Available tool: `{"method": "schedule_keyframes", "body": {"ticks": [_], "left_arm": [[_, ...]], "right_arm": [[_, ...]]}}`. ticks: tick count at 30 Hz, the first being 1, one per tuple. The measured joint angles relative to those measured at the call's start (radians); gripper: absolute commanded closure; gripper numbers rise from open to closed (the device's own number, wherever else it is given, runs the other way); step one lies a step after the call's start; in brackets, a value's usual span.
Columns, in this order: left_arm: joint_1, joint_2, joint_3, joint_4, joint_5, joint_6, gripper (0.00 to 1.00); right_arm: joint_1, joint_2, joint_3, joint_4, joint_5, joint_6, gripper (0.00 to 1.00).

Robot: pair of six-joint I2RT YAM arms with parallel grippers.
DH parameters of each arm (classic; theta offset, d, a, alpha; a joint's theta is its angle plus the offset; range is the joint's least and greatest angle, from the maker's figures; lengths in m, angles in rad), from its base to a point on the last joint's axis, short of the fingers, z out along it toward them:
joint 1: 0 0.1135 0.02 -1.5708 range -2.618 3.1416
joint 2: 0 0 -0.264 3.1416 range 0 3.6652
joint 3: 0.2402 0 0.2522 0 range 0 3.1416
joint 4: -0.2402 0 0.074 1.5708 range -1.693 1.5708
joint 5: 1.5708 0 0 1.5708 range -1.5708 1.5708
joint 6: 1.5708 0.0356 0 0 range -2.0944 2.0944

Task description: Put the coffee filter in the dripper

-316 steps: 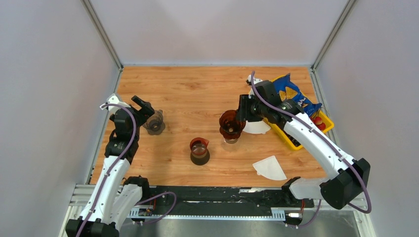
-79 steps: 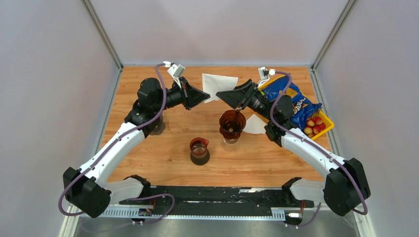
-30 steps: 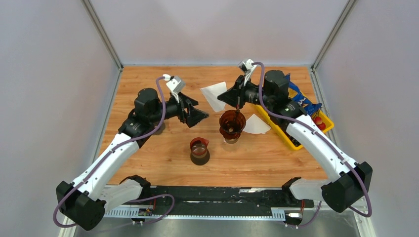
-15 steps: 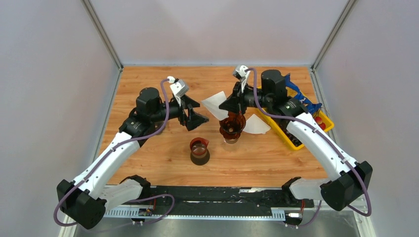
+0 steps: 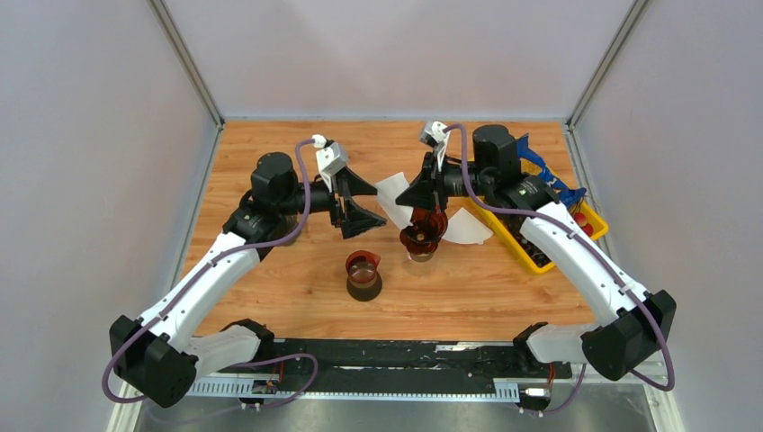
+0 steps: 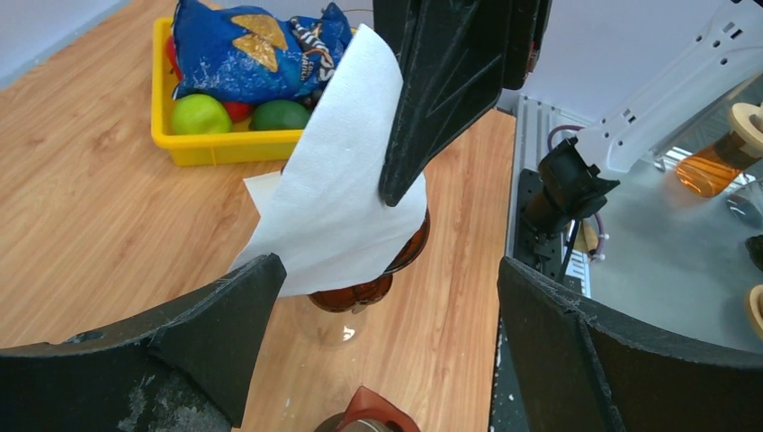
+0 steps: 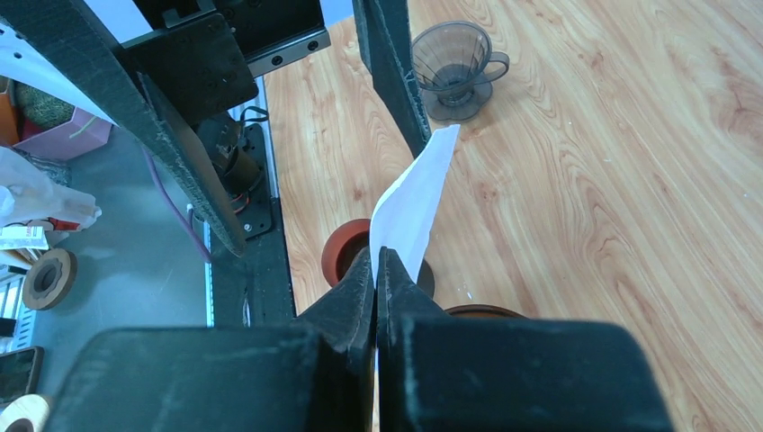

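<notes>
Wood-grain tabletop (image 5: 378, 144), pale grey walls (image 5: 405, 54); amber dripper (image 5: 418, 241) mid-table.

Overhead view, opposed wrist views, shared filter (image 6: 333, 198)

White coffee filter (image 5: 391, 192) held over the amber dripper (image 5: 421, 230)
The flat paper hangs tilted, lower edge near the rim, not yet inside; the dripper stands upright.

both arms reached inward, facing; left gripper (image 6: 389, 270) gaped wide, right gripper (image 7: 376, 265) pinched shut on the coffee filter (image 6: 333, 207).
</notes>
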Motion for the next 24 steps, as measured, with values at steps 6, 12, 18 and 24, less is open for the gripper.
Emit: {"method": "schedule_keyframes", "body": {"ticks": [6,12,18,24], "left_arm": [[0.000,0.000,0.017,-0.027,-0.042,0.014,0.00],[0.001,-0.006,0.086,-0.088,-0.103,0.060,0.00],[0.001,-0.010,0.143,-0.121,-0.116,0.118,0.00],[0.001,-0.047,0.106,-0.120,-0.045,0.153,0.00]], "right_arm": [[0.005,-0.003,0.003,-0.006,-0.018,-0.014,1.00],[0.035,-0.037,0.002,-0.019,-0.015,-0.018,1.00],[0.065,-0.074,0.002,-0.020,-0.008,-0.019,1.00],[0.066,-0.074,0.002,-0.021,0.010,-0.019,1.00]]}}
